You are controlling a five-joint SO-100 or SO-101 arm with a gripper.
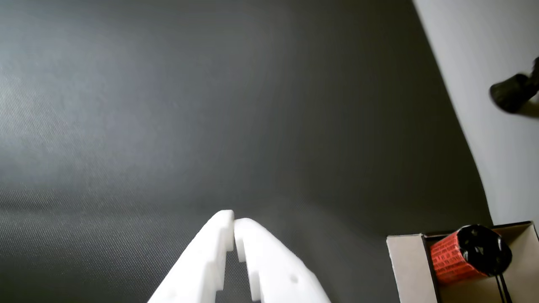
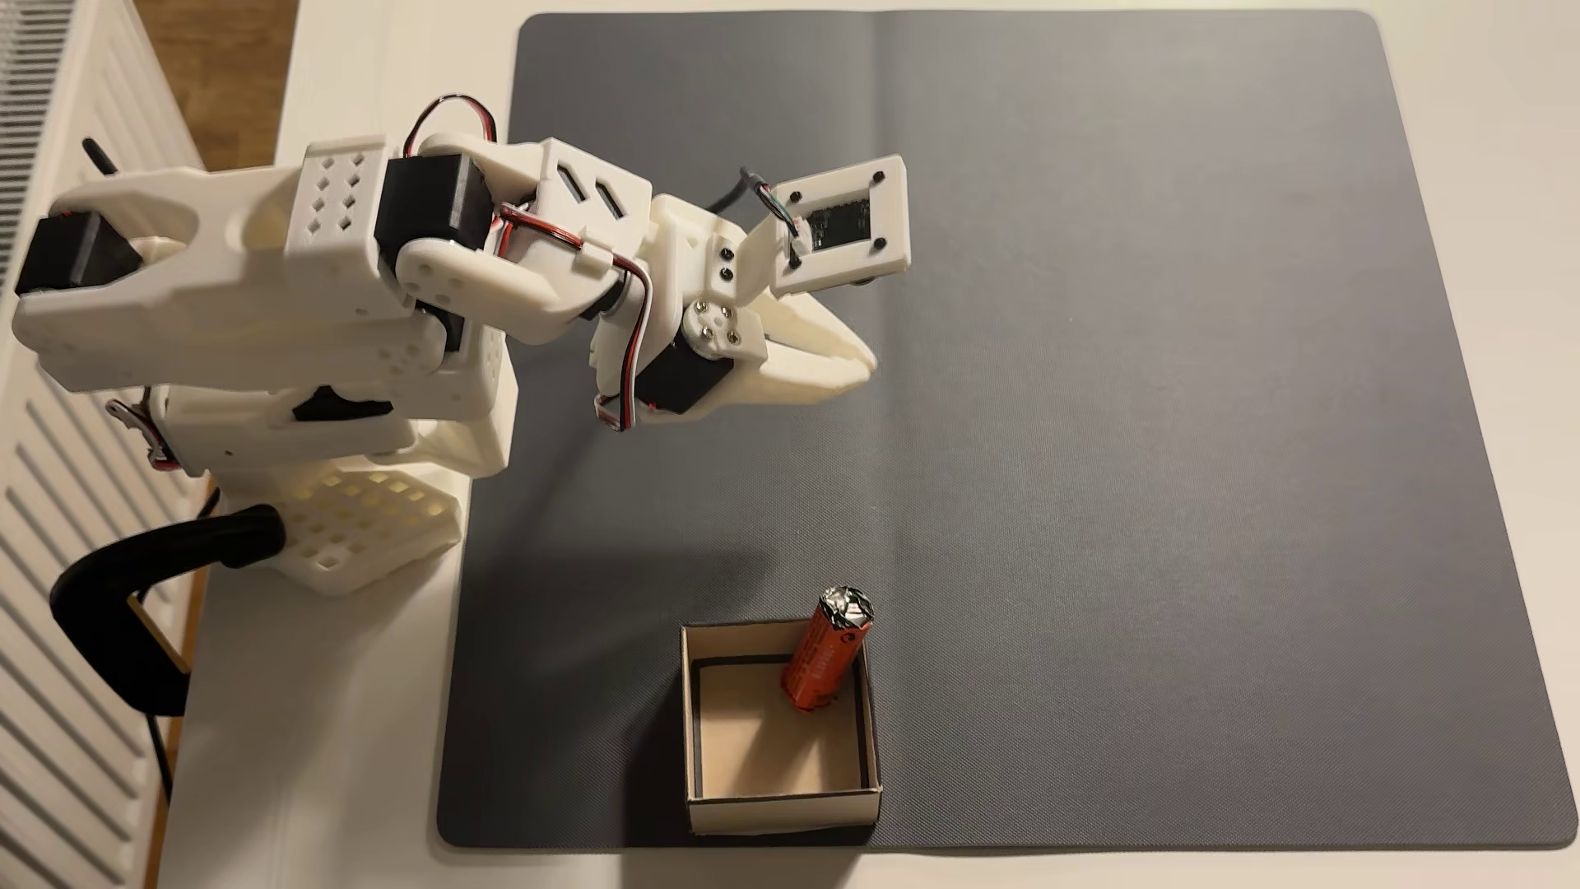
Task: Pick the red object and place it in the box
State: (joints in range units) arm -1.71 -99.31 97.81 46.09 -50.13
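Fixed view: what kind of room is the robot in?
Probably a home desk, set up for a hobby: a white table with a grey mat, a radiator beside it, and a small white robot arm clamped on.

In the fixed view the grey mat (image 2: 1111, 385) lies bare across its whole right half and centre, open for passage. The only obstacles sit at lower centre: the box (image 2: 865, 799), with the red object (image 2: 825, 662) leaning over its upper right wall (foil end jutting above the rim), crowding that corner.
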